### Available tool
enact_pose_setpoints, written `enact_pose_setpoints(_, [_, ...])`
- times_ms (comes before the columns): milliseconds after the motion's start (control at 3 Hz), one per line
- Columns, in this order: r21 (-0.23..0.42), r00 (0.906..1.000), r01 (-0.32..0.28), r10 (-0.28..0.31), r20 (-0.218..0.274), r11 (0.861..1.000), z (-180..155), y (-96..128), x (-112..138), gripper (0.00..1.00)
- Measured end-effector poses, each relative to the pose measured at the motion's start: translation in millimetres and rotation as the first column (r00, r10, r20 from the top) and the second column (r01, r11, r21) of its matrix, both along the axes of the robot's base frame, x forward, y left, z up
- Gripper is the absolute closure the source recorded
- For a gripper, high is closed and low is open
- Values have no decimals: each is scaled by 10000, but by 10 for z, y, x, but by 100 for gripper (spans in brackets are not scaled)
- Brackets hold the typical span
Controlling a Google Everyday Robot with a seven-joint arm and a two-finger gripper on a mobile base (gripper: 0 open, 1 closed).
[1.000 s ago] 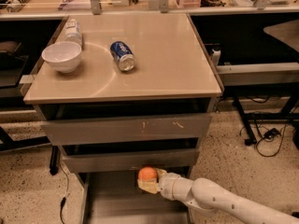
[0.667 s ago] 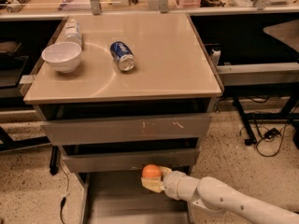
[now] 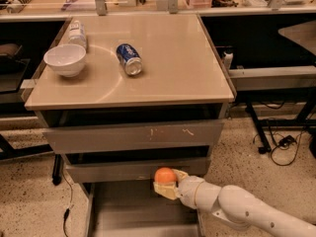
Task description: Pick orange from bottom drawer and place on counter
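The orange (image 3: 164, 175) is a small round bright-orange fruit held in my gripper (image 3: 168, 181), whose pale fingers close around its lower side. It hangs above the open bottom drawer (image 3: 143, 206), a shallow grey tray pulled out at the base of the cabinet, and in front of the middle drawer's face. My white arm (image 3: 247, 211) reaches in from the lower right. The beige counter (image 3: 168, 58) lies well above the orange.
On the counter stand a white bowl (image 3: 64, 59), a blue soda can (image 3: 129, 59) on its side and a plastic bottle (image 3: 77, 32) lying at the back left. Two upper grey drawers (image 3: 133, 137) are shut. Cables (image 3: 281, 142) and table legs lie to the right.
My gripper has lifted the orange a little higher and slightly to the right, up from the bottom drawer to the level of the middle drawer's front.
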State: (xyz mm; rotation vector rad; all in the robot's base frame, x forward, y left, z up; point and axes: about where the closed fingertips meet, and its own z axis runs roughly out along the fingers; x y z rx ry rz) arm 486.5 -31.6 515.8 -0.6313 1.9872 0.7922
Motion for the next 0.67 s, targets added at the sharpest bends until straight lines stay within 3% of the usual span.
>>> enact_pose_setpoints(333, [1,10000,0,0,1,10000,3,-1,-1,100])
enact_pose_setpoints(667, [113,10000,38,-39,87,9999,232,-42,-53,100])
